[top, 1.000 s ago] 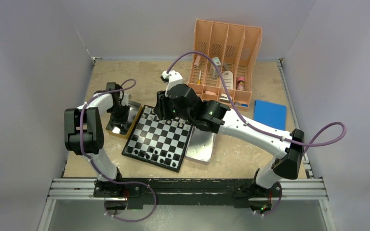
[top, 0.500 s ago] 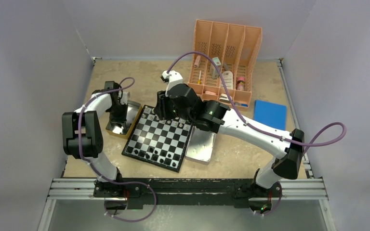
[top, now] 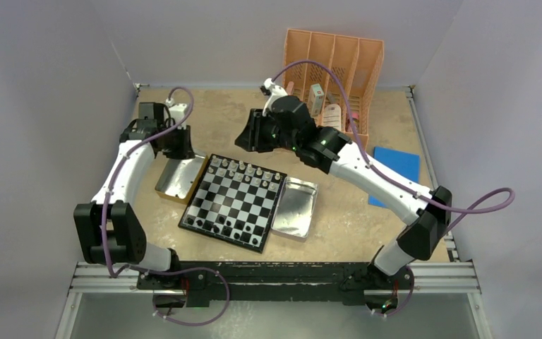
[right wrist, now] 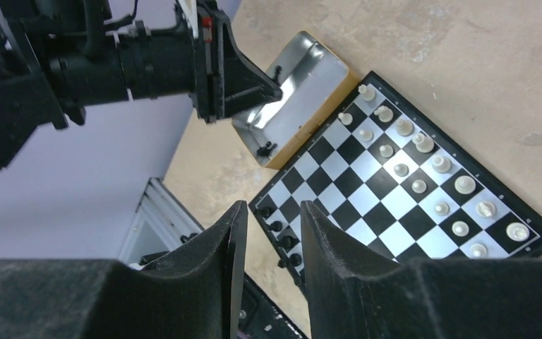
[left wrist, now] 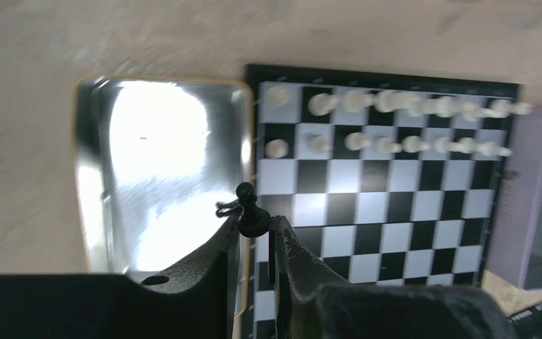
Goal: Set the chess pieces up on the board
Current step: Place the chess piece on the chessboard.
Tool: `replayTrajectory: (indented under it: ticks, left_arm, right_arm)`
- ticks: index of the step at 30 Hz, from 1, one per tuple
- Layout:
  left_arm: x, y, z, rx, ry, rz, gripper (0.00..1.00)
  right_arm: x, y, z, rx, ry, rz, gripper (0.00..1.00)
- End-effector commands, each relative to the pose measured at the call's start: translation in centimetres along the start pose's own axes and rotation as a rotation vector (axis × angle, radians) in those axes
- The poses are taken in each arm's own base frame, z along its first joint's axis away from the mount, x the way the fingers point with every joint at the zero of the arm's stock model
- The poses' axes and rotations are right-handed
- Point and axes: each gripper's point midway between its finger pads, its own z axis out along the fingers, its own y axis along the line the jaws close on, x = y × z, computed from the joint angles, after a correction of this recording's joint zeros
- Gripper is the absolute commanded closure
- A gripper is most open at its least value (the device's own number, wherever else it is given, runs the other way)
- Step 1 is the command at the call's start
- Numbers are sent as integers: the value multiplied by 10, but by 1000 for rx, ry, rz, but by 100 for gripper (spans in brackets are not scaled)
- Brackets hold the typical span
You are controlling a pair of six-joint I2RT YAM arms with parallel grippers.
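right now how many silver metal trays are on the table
2. The left tray lies beside the board on the left arm's side; the right tray lies beside its opposite edge. None looks hidden.

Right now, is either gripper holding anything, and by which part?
The left gripper holds a black pawn, pinched at its base, with its head poking out past the fingertips. The right gripper holds nothing.
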Motion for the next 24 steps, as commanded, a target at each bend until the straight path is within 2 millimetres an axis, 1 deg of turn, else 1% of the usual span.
replayTrajectory:
  ticks: [1, 3, 5, 7, 10, 13, 16, 20, 24]
  left_arm:
    - [-35, -79, -14, 317, -157, 202, 90]
    - [-36, -106, -18, 403, -186, 278, 89]
    - [-37, -128, -28, 493, -235, 330, 90]
    - [-39, -144, -41, 576, -288, 361, 90]
    - [-34, -162, -55, 686, -335, 410, 90]
    - [-21, -173, -60, 785, -337, 441, 90]
    - [-11, -183, -63, 874, -331, 460, 91]
    - [-10, -187, -63, 900, -339, 475, 91]
    - [-13, -187, -61, 901, -338, 479, 92]
  right_arm:
    - [-19, 19, 4, -166, 26, 90, 64]
    - [-22, 16, 9, -213, 57, 110, 67]
    - [-20, 10, 15, -250, 114, 135, 69]
    - [-18, -1, 21, -250, 151, 149, 70]
    - [-13, -14, 27, -251, 204, 156, 70]
    - [-10, -22, 28, -274, 244, 175, 69]
    - [-7, -24, 30, -298, 279, 177, 69]
    - [4, -24, 35, -331, 351, 165, 69]
    - [11, -25, 37, -346, 380, 167, 65]
